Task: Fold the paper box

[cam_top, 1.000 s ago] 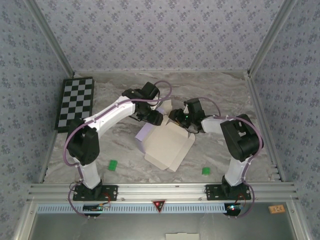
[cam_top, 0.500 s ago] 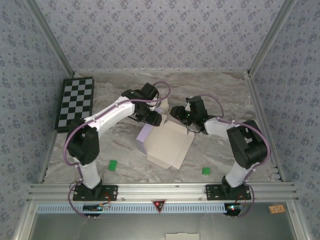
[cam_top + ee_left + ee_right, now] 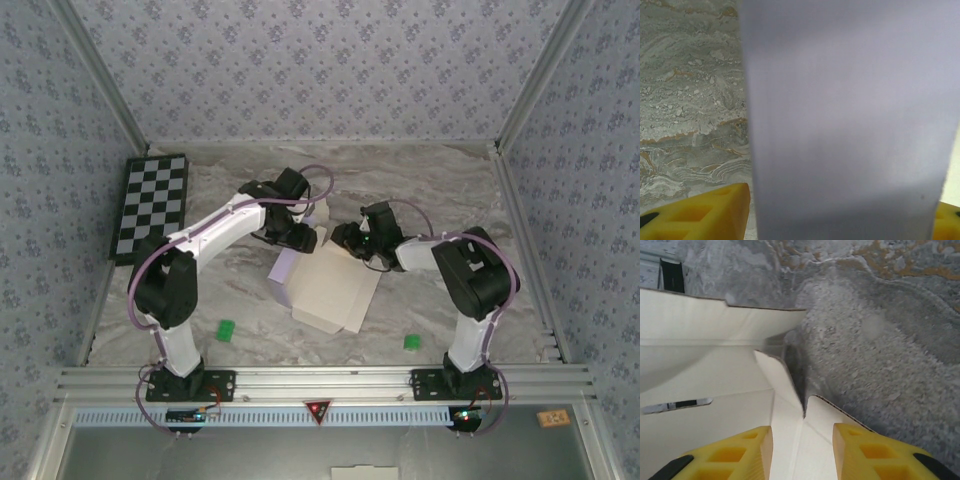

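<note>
The paper box (image 3: 330, 288) lies partly folded in the middle of the table, cream inside up, with a lavender wall on its left. My left gripper (image 3: 300, 238) is at its back left edge. In the left wrist view a blurred lavender panel (image 3: 850, 115) spans the whole gap of the left gripper (image 3: 845, 200), between the yellow fingers (image 3: 700, 210). Whether they pinch it is unclear. My right gripper (image 3: 347, 240) is at the back right corner. The right gripper (image 3: 802, 432) stands open over a cream flap (image 3: 805, 450) with a notch, one finger on each side.
A black-and-white checkerboard (image 3: 150, 205) lies at the far left. Two small green blocks (image 3: 226, 329) (image 3: 411, 342) sit near the front. Patterned walls close three sides, and an aluminium rail (image 3: 320, 380) runs along the near edge.
My right gripper has moved left onto the box's back right corner and its jaws have narrowed a little. The box's right flap lies flatter. The left arm has hardly moved.
</note>
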{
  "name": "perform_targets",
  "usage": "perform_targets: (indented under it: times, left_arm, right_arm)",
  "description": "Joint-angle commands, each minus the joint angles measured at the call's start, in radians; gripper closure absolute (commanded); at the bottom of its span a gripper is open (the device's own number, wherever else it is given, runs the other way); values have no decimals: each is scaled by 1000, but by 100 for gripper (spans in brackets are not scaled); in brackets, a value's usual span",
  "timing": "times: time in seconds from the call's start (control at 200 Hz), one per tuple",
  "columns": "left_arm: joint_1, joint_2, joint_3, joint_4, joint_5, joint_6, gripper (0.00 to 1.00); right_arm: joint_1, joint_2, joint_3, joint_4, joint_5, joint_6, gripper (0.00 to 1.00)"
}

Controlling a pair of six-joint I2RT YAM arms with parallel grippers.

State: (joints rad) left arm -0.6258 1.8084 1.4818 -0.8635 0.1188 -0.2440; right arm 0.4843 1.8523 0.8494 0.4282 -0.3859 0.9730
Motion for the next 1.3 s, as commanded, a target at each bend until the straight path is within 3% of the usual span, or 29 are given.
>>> perform_targets:
  times: [0.0, 0.335, 0.645, 0.815, 0.964, 1.294]
  left_arm:
    - [14, -40, -7, -2, 10, 3, 39]
    - [32, -50, -36, -2, -16, 1, 39]
    - [33, -40, -40, 17, 15, 17, 39]
    - [35, -38, -35, 15, 21, 17, 39]
    - [35, -39, -38, 18, 27, 15, 40]
    - [35, -46, -40, 20, 44, 14, 43]
  right_arm:
    - [-10, 52, 30, 22, 30, 45, 64]
    - [-10, 70, 80, -266, 150, 21, 70]
    - [19, 67, 132, -136, 23, -121, 64]
    - [17, 77, 132, -69, -2, -114, 64]
    - [18, 98, 148, -27, -31, -89, 74]
    - [19, 142, 156, 109, -39, 2, 67]
